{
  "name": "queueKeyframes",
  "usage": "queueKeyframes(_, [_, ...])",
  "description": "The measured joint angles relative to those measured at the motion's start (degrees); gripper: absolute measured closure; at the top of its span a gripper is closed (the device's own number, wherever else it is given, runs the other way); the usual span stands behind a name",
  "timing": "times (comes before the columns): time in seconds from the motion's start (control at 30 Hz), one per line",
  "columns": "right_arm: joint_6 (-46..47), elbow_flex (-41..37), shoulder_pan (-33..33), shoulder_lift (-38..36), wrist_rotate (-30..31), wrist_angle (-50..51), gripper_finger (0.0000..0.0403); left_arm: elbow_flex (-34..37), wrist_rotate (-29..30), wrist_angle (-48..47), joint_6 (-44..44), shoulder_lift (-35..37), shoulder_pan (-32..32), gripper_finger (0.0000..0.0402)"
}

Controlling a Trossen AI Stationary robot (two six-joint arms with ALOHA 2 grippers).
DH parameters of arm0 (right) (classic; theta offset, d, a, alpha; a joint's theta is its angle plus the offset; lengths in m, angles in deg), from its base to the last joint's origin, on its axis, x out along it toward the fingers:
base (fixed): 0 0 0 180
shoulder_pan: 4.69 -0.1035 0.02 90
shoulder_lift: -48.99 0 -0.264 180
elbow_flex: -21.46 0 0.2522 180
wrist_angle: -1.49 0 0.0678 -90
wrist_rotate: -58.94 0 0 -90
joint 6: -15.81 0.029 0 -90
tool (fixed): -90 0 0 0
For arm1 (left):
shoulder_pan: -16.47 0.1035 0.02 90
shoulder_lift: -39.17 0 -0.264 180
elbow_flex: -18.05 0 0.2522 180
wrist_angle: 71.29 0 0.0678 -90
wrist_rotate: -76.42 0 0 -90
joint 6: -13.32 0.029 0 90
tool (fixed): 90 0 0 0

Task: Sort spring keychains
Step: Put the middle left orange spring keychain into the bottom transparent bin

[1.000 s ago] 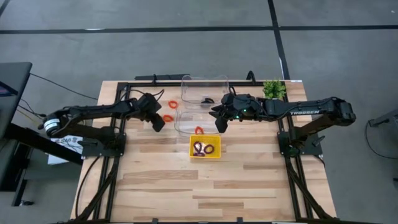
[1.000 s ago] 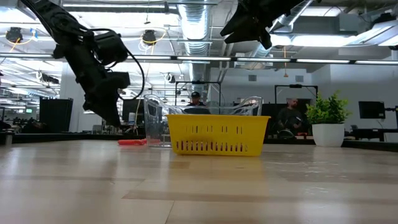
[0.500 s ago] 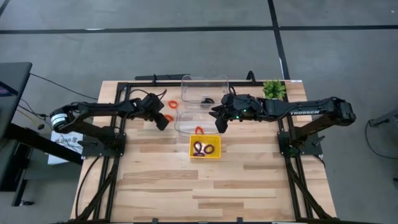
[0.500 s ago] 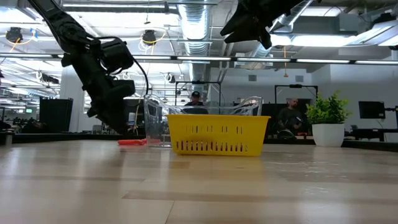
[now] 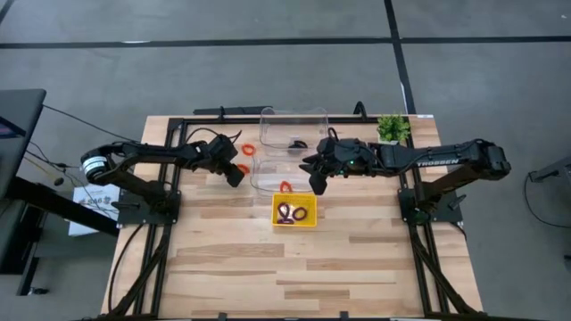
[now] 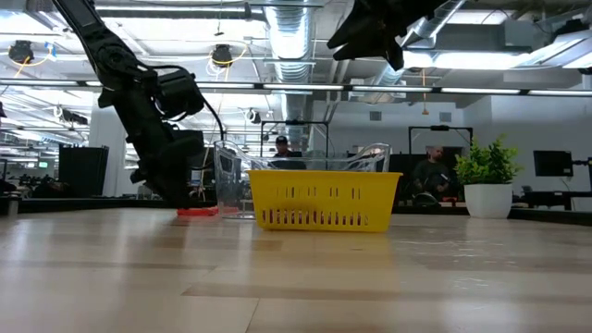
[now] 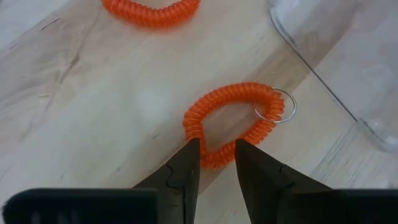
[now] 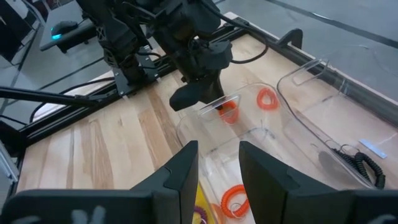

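Note:
Two orange-red spring keychains lie flat on the wood left of the clear bins: one [image 5: 241,168] [image 7: 233,118] with a metal ring, another [image 5: 247,149] [image 7: 152,9] farther back. My left gripper [image 5: 235,176] [image 7: 216,152] is down at the table, open, its fingertips on either side of the nearer coil's edge. My right gripper [image 5: 314,181] [image 8: 216,165] hovers open and empty high above the near clear bin [image 5: 268,178]. That bin holds an orange keychain [image 5: 285,186]. The far bin holds a black one [image 5: 297,143]. Purple ones [image 5: 294,212] lie in the yellow tray [image 5: 310,220]. My left gripper comes from above, slanting down from the table's left. Its fingers [image 7: 186,165] straddle the orange keychain's coil at the side away from the metal ring [image 7: 214,158]. The keychain lies flat on the table. Whether the fingers touch the coil, I cannot tell.
A small potted plant [image 5: 391,127] stands at the table's far right corner. Black frame rails [image 5: 169,169] run along both sides of the table. The wide near half of the wooden table [image 5: 294,276] holds nothing. People show in the room behind in the low view.
My left gripper has come down to the table and moved a little toward the right, onto the nearer orange keychain beside the clear bin. The keychains have not moved.

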Motion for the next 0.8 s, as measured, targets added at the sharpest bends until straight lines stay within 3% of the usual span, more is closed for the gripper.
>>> queueKeyframes(0.8, [0.18,0.00,-0.14,0.01,-0.01,0.02,0.0296,0.22,4.09,-0.42,-1.64,-0.28,-0.04,0.0302])
